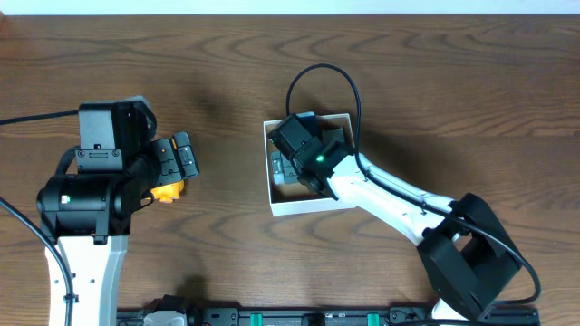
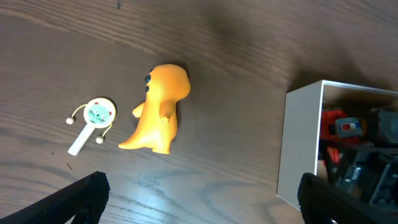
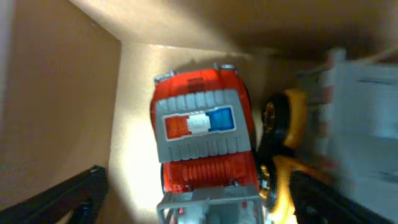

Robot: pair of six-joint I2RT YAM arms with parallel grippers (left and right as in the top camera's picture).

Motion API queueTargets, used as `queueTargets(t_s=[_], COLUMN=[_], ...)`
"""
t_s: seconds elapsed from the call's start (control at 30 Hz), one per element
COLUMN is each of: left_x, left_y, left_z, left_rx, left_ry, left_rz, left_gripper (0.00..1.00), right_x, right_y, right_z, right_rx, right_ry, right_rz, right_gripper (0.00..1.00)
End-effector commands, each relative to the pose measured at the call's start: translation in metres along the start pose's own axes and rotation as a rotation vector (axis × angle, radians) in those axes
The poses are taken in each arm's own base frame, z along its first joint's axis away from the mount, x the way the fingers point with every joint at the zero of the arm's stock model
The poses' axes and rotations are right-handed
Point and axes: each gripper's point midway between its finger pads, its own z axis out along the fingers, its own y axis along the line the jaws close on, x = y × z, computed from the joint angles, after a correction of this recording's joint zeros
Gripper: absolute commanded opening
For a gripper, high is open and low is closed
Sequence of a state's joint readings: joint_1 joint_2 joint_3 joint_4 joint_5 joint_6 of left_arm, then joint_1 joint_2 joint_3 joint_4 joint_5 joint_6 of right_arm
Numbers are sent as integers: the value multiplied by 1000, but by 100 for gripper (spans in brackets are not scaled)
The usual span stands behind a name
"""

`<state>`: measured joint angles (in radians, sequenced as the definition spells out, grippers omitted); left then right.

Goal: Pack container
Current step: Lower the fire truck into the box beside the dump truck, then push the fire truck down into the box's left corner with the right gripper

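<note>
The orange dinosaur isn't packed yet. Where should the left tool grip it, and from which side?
Across the trunk of the dinosaur, back to belly, with the left tool coming straight down. It lies flat on its side, and the trunk looks evenly wide while the tail tapers.

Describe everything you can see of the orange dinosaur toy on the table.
The orange dinosaur is a small one-colour figure, smooth like plastic or rubber, with a rounded head, two dark dots for eyes, a stubby arm and a short tapering tail. It seems to lie on its side on the wooden table. A white drum toy lies beside it, not touching; the white box stands apart on its other side. Nothing grips it.
</note>
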<state>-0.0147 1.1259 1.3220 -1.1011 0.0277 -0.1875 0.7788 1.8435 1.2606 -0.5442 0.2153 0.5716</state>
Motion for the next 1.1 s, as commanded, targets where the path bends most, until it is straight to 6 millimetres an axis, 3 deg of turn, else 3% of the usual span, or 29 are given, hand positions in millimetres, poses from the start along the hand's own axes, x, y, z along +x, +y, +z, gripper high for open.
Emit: queueTargets(t_s=[0.0,0.03,0.13,0.2,0.23,0.3,0.33,0.37,0.77,1.07], left_x=[-4,-4,-4,-4,-4,-4,-4,-4,-4,-4], left_y=[-1,-1,-1,-1,-1,-1,-1,-1,-1,-1], left_z=[-4,-4,-4,-4,-4,-4,-4,-4,-4,-4], left_rx=[10,10,10,10,10,10,10,10,10,10], left_ry=[-8,-7,-8,-8,-8,-8,-8,-8,-8,-8], left_rz=[-17,-17,-17,-17,-17,-17,-17,-17,-17,-17], left_gripper=[98,98,98,98,99,98,98,98,98,98], right_x=[-34,-37,-49,-55,-57,-58,-56,-53,-12,-3], right_y=[11,11,8,9,9,10,13,17,39,43], right_z=[-39,-43,-61,-70,-75,-80,-81,-80,-48,-38], right_rx=[-47,-51,-49,-58,-63,-74,-91,-114,-199,-201], right_ry=[-109,-121,-174,-200,-210,-217,-208,-191,-9,23], right_rz=[9,12,24,8,-3,-24,-43,-57,-156,-187], right_gripper=[80,74,70,59,52,18,7,2,1,1])
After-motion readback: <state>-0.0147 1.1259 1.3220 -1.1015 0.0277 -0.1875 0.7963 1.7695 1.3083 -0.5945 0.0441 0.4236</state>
